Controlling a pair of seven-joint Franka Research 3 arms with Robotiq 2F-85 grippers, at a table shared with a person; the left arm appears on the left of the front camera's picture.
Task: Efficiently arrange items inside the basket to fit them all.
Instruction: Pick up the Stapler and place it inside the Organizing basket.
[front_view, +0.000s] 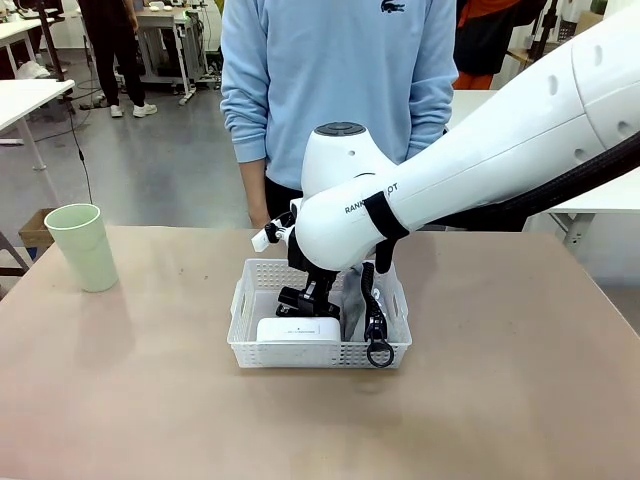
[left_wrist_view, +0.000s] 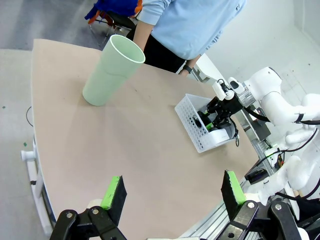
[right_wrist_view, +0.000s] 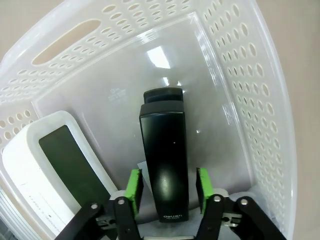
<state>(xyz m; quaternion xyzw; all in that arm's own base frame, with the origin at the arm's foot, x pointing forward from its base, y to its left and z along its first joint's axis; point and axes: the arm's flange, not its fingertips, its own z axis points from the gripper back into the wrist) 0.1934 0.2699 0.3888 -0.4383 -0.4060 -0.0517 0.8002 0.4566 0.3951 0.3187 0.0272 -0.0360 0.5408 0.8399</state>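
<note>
The white lattice basket (front_view: 300, 356) (left_wrist_view: 192, 125) (right_wrist_view: 240, 75) sits mid-table. My right gripper (front_view: 308, 297) (right_wrist_view: 168, 187) reaches down into it. The small black object (right_wrist_view: 165, 160) lies on the basket floor between the green pads, with a thin gap on each side, so the jaws stand open. The white device (front_view: 298, 329) (right_wrist_view: 50, 170) lies beside it against the front wall. The grey pouch (front_view: 355, 315) stands on edge at the basket's right, its black strap and ring (front_view: 379, 350) hanging over the front wall. The pale green cup (front_view: 83, 246) (left_wrist_view: 110, 70) stands upright at the table's left. My left gripper (left_wrist_view: 172, 192) hovers open, holding nothing.
A person in a light blue sweater (front_view: 335, 80) stands at the far edge right behind the basket, one hand (front_view: 260, 215) hanging near the table. The right arm (front_view: 480, 150) spans the table's right half above the surface. Bare tabletop (front_view: 160, 400) lies in front of the basket and cup.
</note>
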